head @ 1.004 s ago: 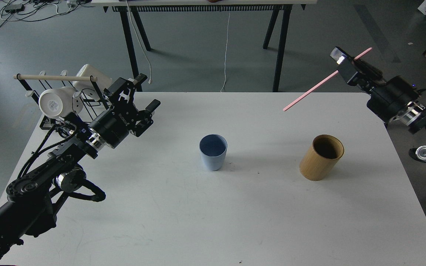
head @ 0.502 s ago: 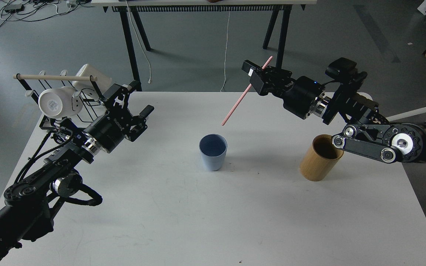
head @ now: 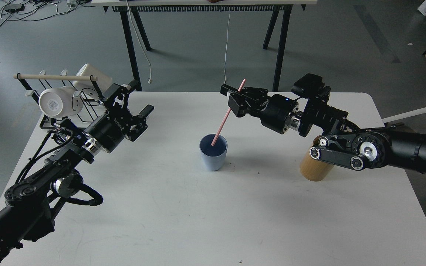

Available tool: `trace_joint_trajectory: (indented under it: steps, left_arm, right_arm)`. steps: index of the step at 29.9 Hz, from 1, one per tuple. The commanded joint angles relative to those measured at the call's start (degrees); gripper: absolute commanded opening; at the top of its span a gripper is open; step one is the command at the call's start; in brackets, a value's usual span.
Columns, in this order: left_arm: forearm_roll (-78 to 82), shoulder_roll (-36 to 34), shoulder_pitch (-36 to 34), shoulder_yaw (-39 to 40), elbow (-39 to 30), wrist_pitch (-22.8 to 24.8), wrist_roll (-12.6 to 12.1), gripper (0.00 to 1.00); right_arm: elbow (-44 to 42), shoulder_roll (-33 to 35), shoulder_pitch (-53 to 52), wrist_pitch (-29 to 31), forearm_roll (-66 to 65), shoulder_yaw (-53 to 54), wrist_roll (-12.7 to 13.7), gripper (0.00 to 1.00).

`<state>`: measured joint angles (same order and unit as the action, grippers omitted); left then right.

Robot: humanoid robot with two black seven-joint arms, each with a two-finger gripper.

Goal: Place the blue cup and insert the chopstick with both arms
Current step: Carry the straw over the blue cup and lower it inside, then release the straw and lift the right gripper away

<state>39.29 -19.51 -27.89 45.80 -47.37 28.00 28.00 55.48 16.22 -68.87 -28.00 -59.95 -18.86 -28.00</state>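
Note:
The blue cup (head: 213, 157) stands upright in the middle of the white table (head: 205, 214). My right gripper (head: 234, 99) is shut on the pink chopstick (head: 222, 125) and holds it tilted above the cup. The stick's lower end sits inside the cup's mouth. Its upper end sticks out above the gripper. My left gripper (head: 131, 101) is open and empty, well to the left of the cup near the rack.
A tan wooden cylinder holder (head: 311, 170) stands right of the cup, partly hidden by my right arm. A black wire rack (head: 68, 98) with white mugs and a wooden bar sits at the table's back left corner. Another table's legs stand behind.
My right arm swung left and down with the chopstick, bringing its lower end from above the table into the cup. My left gripper drew back slightly to the left.

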Motion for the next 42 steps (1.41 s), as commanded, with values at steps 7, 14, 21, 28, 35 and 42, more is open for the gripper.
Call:
trace_joint_trajectory:
  steps: [7, 14, 21, 28, 35, 42]
  left_arm:
    - [-0.1, 0.1, 0.0, 0.0, 0.0, 0.0, 0.0, 0.92]
    - [-0.1, 0.2, -0.1, 0.1, 0.0, 0.0, 0.0, 0.92]
    - [-0.1, 0.2, -0.1, 0.1, 0.0, 0.0, 0.0, 0.92]
    - [-0.1, 0.3, -0.2, 0.1, 0.0, 0.0, 0.0, 0.92]
    - [-0.2, 0.4, -0.5, 0.3, -0.2, 0.0, 0.0, 0.92]
    - [-3.5, 0.2, -0.6, 2.7, -1.0, 0.0, 0.0, 0.92]
  right_arm:
    - [-2.9, -2.5, 1.8, 0.0, -0.2, -0.2, 0.0, 0.05]
    - [-3.2, -3.8, 2.4, 0.0, -0.1, -0.2, 0.0, 0.39]
    - [-2.7, -3.7, 2.3, 0.0, 0.1, 0.3, 0.0, 0.66]
    - [-2.4, -2.7, 1.7, 0.0, 1.1, 3.2, 0.0, 0.75]
    - [-0.8, 2.5, 1.0, 0.0, 5.1, 12.5, 0.0, 0.75]
    - [11.1, 15.1, 1.9, 0.0, 24.6, 18.4, 0.0, 0.77]
